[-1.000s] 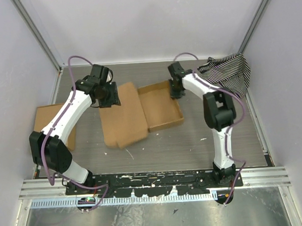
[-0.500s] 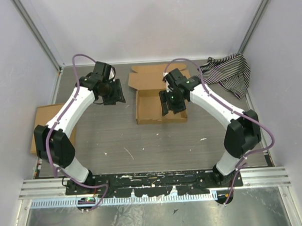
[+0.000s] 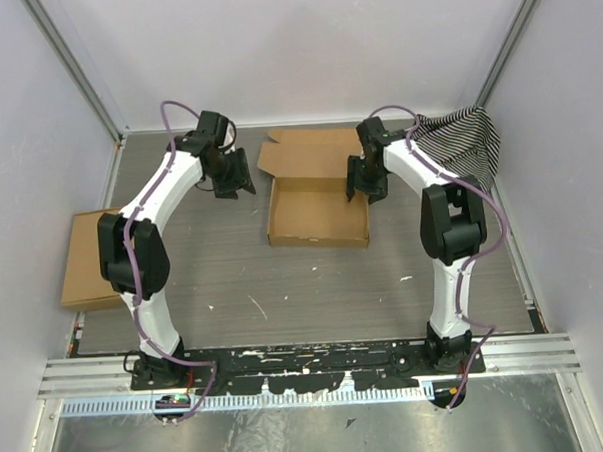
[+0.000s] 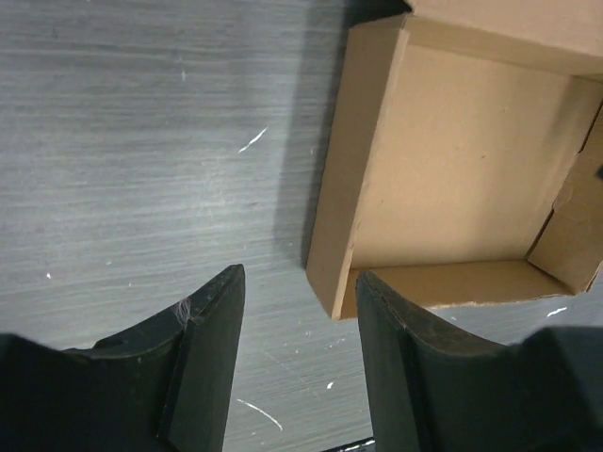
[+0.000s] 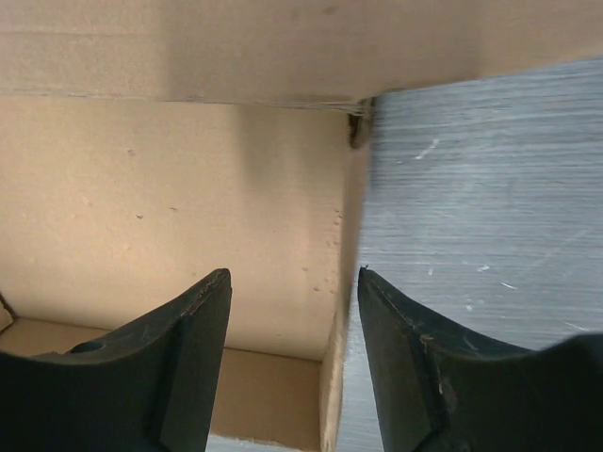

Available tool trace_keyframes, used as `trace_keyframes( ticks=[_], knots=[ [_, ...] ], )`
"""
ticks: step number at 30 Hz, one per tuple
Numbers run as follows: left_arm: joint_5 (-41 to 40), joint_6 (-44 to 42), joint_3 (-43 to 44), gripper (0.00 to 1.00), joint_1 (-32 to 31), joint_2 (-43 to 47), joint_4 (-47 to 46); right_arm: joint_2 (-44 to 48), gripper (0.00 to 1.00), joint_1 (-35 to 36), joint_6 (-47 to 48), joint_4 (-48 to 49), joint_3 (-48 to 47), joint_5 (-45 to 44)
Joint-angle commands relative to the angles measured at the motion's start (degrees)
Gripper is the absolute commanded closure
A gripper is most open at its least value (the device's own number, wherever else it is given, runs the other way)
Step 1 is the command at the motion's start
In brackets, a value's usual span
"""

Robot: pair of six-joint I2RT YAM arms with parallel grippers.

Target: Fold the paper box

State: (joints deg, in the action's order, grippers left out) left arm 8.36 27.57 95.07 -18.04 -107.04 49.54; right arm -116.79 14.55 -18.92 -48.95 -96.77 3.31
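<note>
The box (image 3: 318,213) sits near the middle of the table (image 3: 284,287), its tray formed with four walls upright. Its lid panel and flaps lie open and flat toward the back wall. The left gripper (image 4: 298,275) hangs just left of the box, fingers spread and empty, clear of the cardboard. The right gripper (image 5: 294,275) is over the box's right wall, fingers spread with the wall edge showing between them; contact cannot be confirmed. A striped cloth (image 3: 463,139) lies in the back right corner. A flat cardboard piece (image 3: 88,260) lies at the left edge.
</note>
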Motion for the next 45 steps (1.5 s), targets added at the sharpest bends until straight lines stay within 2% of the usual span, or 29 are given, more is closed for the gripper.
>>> trace_keyframes(
  ticks=[1,3,5,7,9,13,16,17,19,20,24,27,29,31,32,34,36,37,38,40,41,42,43,44,45],
  knots=[
    [1.2,-1.6,5.7,0.43,0.1,-2.6,2.3,-1.6,0.40,1.2,-0.6,2.2,-1.5,0.4],
    [1.4,-1.7,6.0,0.42,0.2,-3.5,1.8,-1.9,0.46,1.4,-0.5,3.1,0.0,0.0],
    [1.8,-1.4,5.9,0.41,0.7,-4.0,1.4,-0.8,0.58,2.1,0.1,4.2,2.3,-0.2],
    [3.3,-0.3,5.2,0.30,1.7,-4.5,0.5,1.1,0.75,3.0,0.8,5.1,4.6,-0.4],
    [6.7,1.5,3.7,0.28,3.7,-5.1,-1.7,3.5,0.80,4.6,1.5,5.9,7.4,-0.4],
    [15.3,6.9,0.0,0.32,9.4,-6.5,-7.3,8.2,0.81,6.9,2.1,6.1,13.0,-1.6],
    [18.8,8.9,-0.1,0.37,12.6,-8.3,-9.2,12.0,0.78,7.9,3.3,6.9,17.5,0.7],
    [19.3,9.0,0.3,0.38,13.1,-8.7,-9.5,13.4,0.74,8.0,3.7,7.2,18.8,1.4],
    [19.5,8.3,2.2,0.39,13.4,-9.8,-9.1,16.3,0.58,8.1,4.3,7.4,20.4,2.3],
    [19.5,8.0,3.1,0.39,13.4,-10.3,-8.8,17.2,0.53,8.1,4.6,7.1,20.6,2.5],
    [19.5,6.6,6.6,0.39,13.4,-12.5,-5.2,18.8,0.44,8.0,5.6,5.1,17.6,1.6],
    [18.0,5.1,5.6,0.39,13.4,-11.7,-3.9,18.4,0.40,7.4,5.8,2.9,13.5,-0.4],
    [16.1,3.9,3.9,0.39,13.4,-9.8,-3.6,18.4,0.40,6.4,5.5,2.1,11.5,-0.8],
    [13.0,2.9,1.1,0.40,13.3,-6.8,-3.6,19.2,0.44,4.9,4.7,1.8,9.4,-0.8],
    [11.1,2.2,0.0,0.40,13.3,-4.7,-3.8,20.2,0.49,4.1,4.0,2.4,8.2,-1.1],
    [5.8,0.7,-3.4,0.39,13.0,2.3,-5.8,23.8,0.67,3.0,1.7,6.8,7.2,-3.7],
    [1.0,1.6,-9.8,0.35,13.0,9.3,-13.4,27.5,0.74,2.9,0.8,14.2,10.0,-7.4],
    [0.8,2.5,-14.0,0.20,13.4,12.4,-19.1,28.4,0.69,2.7,1.1,18.6,12.5,-7.3],
    [3.1,5.6,-18.6,0.02,14.5,14.2,-27.0,28.2,0.58,2.0,2.7,21.6,13.9,-4.2],
    [18.6,14.8,-24.6,0.02,18.9,12.5,-41.4,22.5,0.56,-0.6,3.5,20.3,9.8,5.8],
    [27.4,22.1,-25.4,0.02,21.2,9.5,-47.2,20.0,0.56,-2.0,2.5,19.1,7.0,9.8],
    [34.7,28.4,-25.5,0.02,22.9,5.6,-52.0,18.5,0.51,-3.3,1.4,19.6,5.8,14.3],
    [41.3,34.1,-25.6,0.02,23.9,1.9,-58.2,17.9,0.43,-4.3,-0.2,21.3,5.8,17.5],
    [46.4,41.0,-26.5,0.02,24.4,-1.8,-67.2,17.7,0.30,-5.2,-1.6,23.1,6.3,18.6],
    [48.6,47.1,-27.6,0.02,24.7,-4.3,-78.4,17.1,0.22,-5.9,-2.7,23.8,6.4,18.2]
  ],
)
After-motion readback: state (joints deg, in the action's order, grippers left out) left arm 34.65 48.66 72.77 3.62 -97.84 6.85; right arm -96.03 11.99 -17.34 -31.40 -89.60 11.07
